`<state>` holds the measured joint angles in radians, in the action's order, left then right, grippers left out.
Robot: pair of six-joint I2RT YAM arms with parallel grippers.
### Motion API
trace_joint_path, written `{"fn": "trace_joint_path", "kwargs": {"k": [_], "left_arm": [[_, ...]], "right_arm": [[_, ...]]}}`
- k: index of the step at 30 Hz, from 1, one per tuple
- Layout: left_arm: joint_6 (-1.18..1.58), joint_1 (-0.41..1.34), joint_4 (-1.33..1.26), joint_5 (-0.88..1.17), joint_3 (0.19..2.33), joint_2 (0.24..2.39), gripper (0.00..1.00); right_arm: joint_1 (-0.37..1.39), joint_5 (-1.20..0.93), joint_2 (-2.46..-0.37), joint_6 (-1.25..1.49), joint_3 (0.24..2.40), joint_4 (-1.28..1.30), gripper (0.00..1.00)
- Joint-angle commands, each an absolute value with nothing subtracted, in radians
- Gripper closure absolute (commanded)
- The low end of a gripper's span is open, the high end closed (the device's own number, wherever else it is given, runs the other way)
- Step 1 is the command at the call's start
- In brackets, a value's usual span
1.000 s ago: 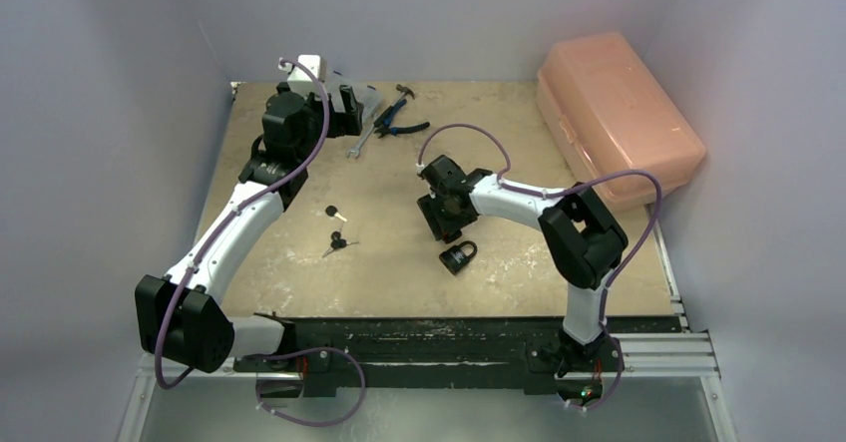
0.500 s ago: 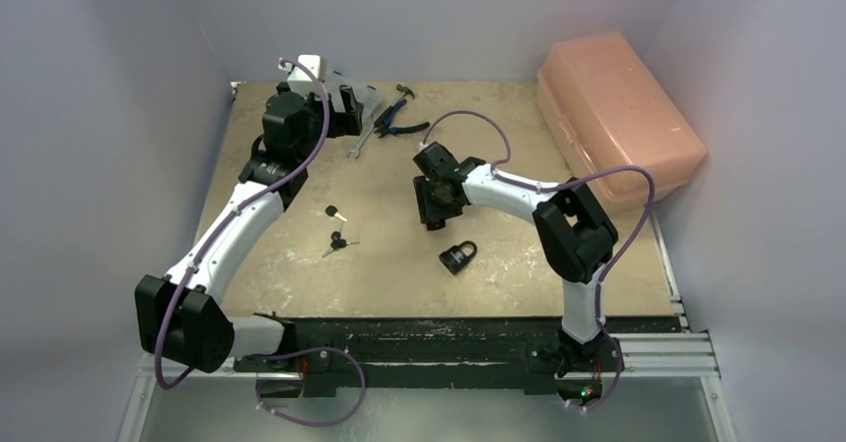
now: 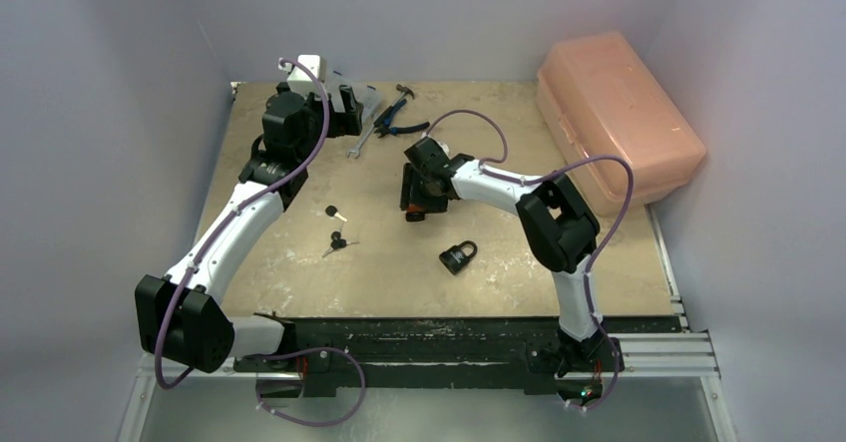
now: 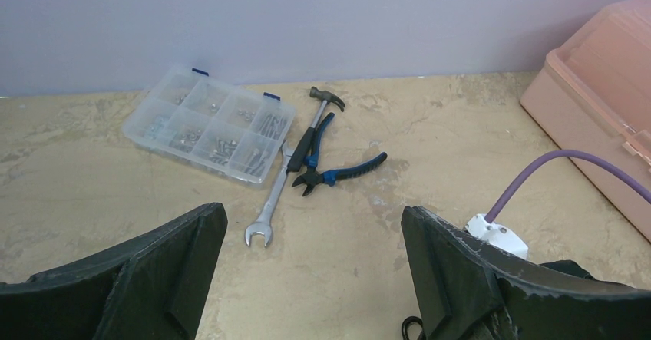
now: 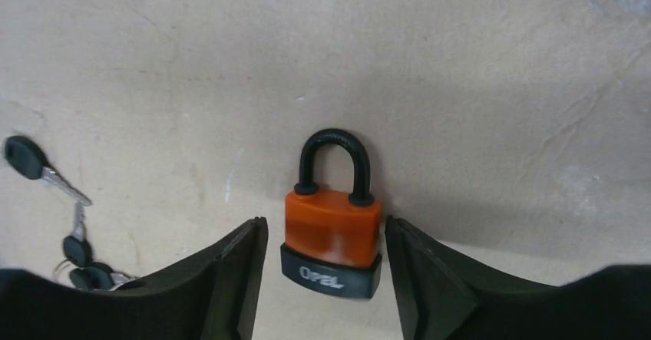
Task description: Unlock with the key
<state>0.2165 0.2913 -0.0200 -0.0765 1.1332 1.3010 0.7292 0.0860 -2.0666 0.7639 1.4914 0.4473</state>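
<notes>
While the right hand hovers low over the tan bench, its two black fingers stand apart on either side of an orange-bodied padlock with a black shackle and black base. The padlock lies flat between them. Black-headed metal keys lie on the bench left of that padlock. Farther back and left of the padlock, the left hand is spread wide, holding nothing.

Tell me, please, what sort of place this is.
Probably a workshop-style robot test bench: a hammer, pliers and wrench lie beside a compartmented parts box, and a pink plastic case stands nearby.
</notes>
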Motion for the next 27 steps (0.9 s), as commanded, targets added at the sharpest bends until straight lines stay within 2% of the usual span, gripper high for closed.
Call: {"fn": "trace_joint_path", "kwargs": {"k": [1, 4, 8, 16, 27], "left_arm": [[0.21, 0.295, -0.048, -0.088, 1.161, 1.283, 0.09], [0.21, 0.295, -0.049, -0.087, 1.162, 1.283, 0.09], [0.209, 0.295, -0.049, -0.09, 1.162, 1.278, 0.09], [0.202, 0.295, -0.126, -0.233, 1.079, 1.156, 0.09], [0.218, 0.268, -0.149, -0.365, 1.039, 1.062, 0.08]], "right_arm": [[0.734, 0.064, -2.058, 0.792, 1.512, 0.415, 0.3], [0.733, 0.09, -2.036, 0.777, 1.513, 0.426, 0.2], [0.734, 0.138, -2.003, 0.723, 1.534, 0.448, 0.15], [0.764, 0.093, -1.932, 0.508, 1.552, 0.377, 0.16], [0.904, 0.127, -2.043, 0.545, 1.836, 0.519, 0.17]]}}
